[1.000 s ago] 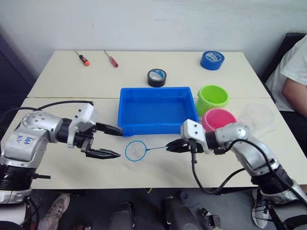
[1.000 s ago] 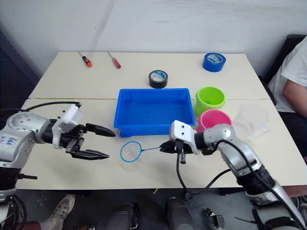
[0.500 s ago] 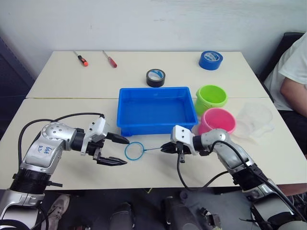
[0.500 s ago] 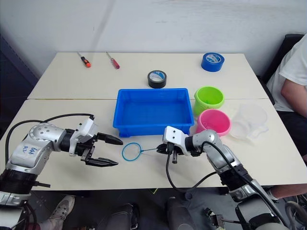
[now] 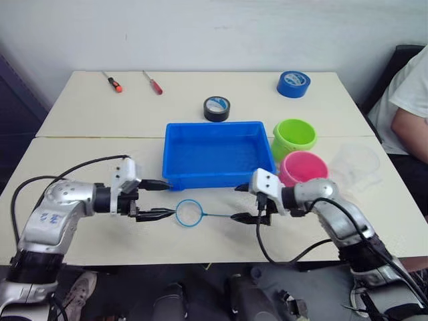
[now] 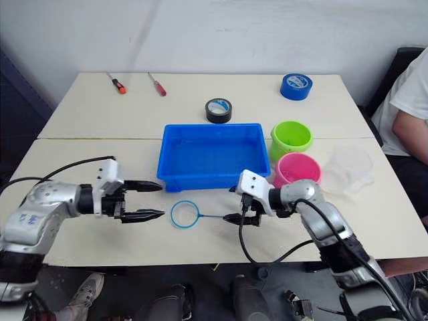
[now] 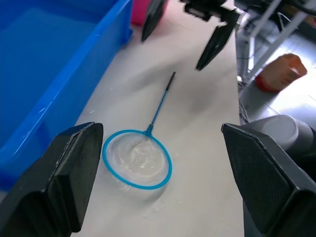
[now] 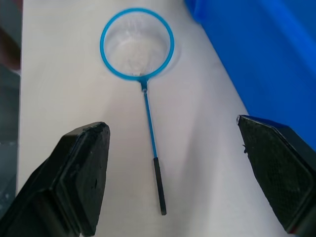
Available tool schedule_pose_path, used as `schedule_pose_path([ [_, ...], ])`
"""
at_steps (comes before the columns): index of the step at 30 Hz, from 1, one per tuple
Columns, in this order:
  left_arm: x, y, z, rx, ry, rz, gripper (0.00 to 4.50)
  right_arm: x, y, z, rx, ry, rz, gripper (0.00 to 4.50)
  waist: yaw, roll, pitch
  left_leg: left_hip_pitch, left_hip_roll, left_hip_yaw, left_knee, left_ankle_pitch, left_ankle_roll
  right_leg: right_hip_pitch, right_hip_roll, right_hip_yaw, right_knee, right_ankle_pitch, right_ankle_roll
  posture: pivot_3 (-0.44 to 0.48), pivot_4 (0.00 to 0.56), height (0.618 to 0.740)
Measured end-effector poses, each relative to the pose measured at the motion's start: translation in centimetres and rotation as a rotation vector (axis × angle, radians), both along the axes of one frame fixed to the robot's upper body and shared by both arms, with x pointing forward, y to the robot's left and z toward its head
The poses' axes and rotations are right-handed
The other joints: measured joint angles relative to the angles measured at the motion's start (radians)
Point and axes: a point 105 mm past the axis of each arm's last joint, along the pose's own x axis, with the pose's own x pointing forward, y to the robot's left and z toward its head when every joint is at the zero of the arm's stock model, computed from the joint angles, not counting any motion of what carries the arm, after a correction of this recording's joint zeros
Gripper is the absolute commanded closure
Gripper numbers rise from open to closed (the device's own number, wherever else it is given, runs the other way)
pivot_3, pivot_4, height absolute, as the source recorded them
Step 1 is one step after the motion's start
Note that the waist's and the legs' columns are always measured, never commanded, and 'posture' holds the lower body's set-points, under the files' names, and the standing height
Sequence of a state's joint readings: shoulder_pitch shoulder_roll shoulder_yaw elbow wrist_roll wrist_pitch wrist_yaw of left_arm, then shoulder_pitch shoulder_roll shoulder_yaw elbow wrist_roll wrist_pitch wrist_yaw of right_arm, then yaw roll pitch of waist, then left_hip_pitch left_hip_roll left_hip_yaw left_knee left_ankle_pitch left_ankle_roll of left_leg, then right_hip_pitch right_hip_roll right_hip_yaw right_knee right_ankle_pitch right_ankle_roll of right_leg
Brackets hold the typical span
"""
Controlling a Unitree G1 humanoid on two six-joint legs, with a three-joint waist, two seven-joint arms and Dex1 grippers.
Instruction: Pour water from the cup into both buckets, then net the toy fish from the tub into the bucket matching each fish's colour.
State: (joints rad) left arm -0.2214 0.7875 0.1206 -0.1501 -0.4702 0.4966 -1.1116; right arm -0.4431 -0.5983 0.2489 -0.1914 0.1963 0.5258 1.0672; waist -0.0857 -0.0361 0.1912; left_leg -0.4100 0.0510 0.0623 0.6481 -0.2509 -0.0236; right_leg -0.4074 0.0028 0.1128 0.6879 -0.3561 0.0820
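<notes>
The net (image 5: 188, 213) lies flat on the table in front of the blue tub (image 5: 214, 125), its thin handle pointing right. My right gripper (image 5: 236, 203) is open around the handle's black end (image 8: 158, 187) without gripping it. From the left, my open left gripper (image 5: 164, 199) faces the hoop (image 7: 137, 159), its fingertips just short of the rim. The green bucket (image 5: 295, 137) and the pink bucket (image 5: 304, 167) stand right of the tub. The clear cup (image 5: 358, 164) is right of the pink bucket. The toy fish are out of view.
A black tape roll (image 5: 217, 108) sits behind the tub and a blue tape roll (image 5: 293, 83) at the back right. Two screwdrivers (image 5: 114, 81) lie at the back left. A seated person (image 5: 409, 110) is beside the table's right edge.
My right gripper has opened and let go of the net's handle, so the net now rests on the table. My left gripper has moved closer to the hoop and turned.
</notes>
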Motion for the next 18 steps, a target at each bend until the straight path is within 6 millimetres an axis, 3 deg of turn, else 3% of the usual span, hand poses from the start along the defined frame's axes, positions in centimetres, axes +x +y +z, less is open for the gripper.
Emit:
schedule_pose_path([
  [2, -0.6, 0.7, -0.6, -0.035, 0.004, 0.115, 0.32, -1.0, -0.7, 0.0, 0.037, 0.019, -0.051, 0.06, 0.003, 0.0, 0.0, 0.001, 0.0, -0.001, 0.0, 0.0, 0.0, 0.002, -0.001, -0.001, -0.001, 0.0, 0.0, 0.0, 0.15, 0.734],
  [5, -1.6, 1.9, -2.4, -0.078, 0.017, 0.32, 0.32, -2.2, -2.4, -1.5, 0.076, 0.066, -0.174, 0.06, 0.003, -0.001, 0.0, 0.005, -0.001, -0.004, -0.001, -0.002, 0.001, 0.011, -0.002, -0.003, -0.007, 0.0, 0.0, 0.0, 0.15, 0.734],
  [11, -2.6, 5.3, -4.8, -0.076, 0.023, 0.639, 0.32, -2.3, -4.3, -2.9, 0.107, 0.08, -0.334, 0.06, 0.002, -0.002, -0.001, 0.008, -0.002, -0.004, 0.0, -0.003, 0.002, 0.015, -0.003, -0.004, -0.01, 0.0, 0.001, 0.0, 0.15, 0.734],
  [18, -3.2, 6.7, -6.3, -0.066, 0.011, 0.777, 0.32, -2.0, -5.3, -3.8, 0.118, 0.068, -0.39, 0.06, 0.003, -0.003, -0.002, 0.006, -0.003, -0.004, -0.002, -0.004, 0.004, 0.015, -0.004, -0.004, -0.014, 0.001, 0.001, 0.0, 0.15, 0.734],
])
